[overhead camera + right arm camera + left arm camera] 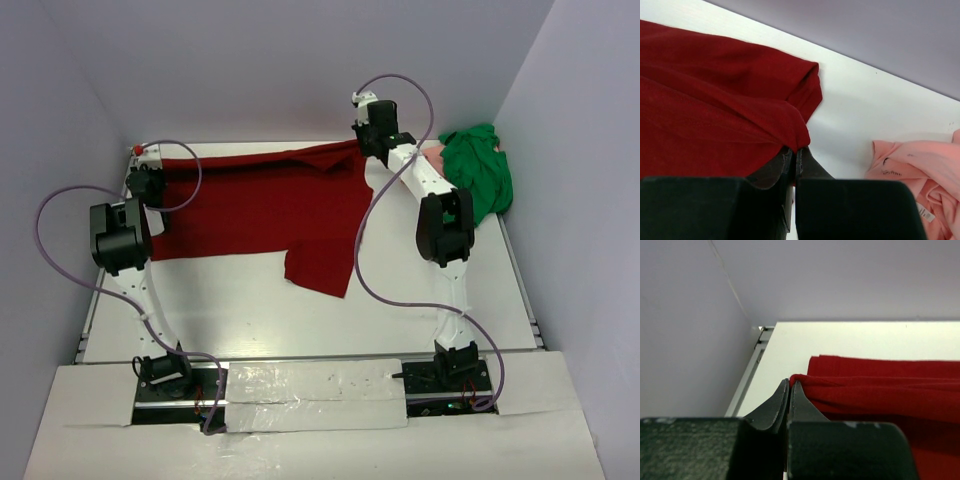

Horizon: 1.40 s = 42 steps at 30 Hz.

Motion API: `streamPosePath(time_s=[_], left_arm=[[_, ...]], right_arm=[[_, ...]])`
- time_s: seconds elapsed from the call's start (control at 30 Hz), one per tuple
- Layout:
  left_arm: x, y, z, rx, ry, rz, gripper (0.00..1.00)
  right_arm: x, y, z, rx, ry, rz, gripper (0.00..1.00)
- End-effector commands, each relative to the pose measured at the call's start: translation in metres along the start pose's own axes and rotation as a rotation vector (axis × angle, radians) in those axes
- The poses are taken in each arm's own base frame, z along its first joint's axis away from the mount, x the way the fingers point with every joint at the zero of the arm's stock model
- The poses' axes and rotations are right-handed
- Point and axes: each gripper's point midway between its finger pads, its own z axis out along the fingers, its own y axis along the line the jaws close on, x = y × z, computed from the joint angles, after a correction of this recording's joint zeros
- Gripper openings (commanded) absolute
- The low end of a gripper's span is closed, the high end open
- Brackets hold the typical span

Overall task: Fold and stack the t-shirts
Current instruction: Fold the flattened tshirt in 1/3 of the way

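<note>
The maroon t-shirt (262,212) lies spread across the back half of the table, its far edge lifted and stretched between both grippers. My left gripper (146,180) is shut on the shirt's far-left corner; in the left wrist view the gripper (790,383) pinches the red fold (880,390). My right gripper (368,135) is shut on the far-right corner; in the right wrist view the gripper (796,151) pinches the bunched red cloth (715,110). The green t-shirt (478,172) lies crumpled at the back right. The salmon-pink t-shirt (920,175) lies beside it, mostly hidden in the top view (432,152).
Purple walls close in the table at the back and both sides. The table's left rim (747,385) runs close to my left gripper. A sleeve of the maroon shirt (322,268) hangs toward the table's middle. White taped boards (315,390) cover the near edge between the arm bases.
</note>
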Motion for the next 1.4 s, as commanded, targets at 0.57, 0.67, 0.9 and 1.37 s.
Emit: streamPosePath(time_s=[0.57, 0.67, 0.9, 1.37], left_arm=[[-0.035, 0.004, -0.028, 0.071, 0.037, -0.005, 0.99], [-0.031, 0.002, -0.031, 0.088, 0.065, -0.005, 0.99], [-0.048, 0.010, -0.033, 0.054, 0.031, -0.015, 0.99], [-0.044, -0.015, -0.001, 0.101, 0.078, -0.116, 0.99]], right_arm=[[-0.011, 0.013, -0.042, -0.075, 0.027, -0.023, 0.00], [-0.005, 0.024, -0.044, -0.114, 0.072, -0.049, 0.54], [-0.003, 0.046, -0.065, -0.212, 0.064, -0.049, 0.72], [0.006, 0.067, -0.070, -0.300, 0.133, 0.021, 0.72]])
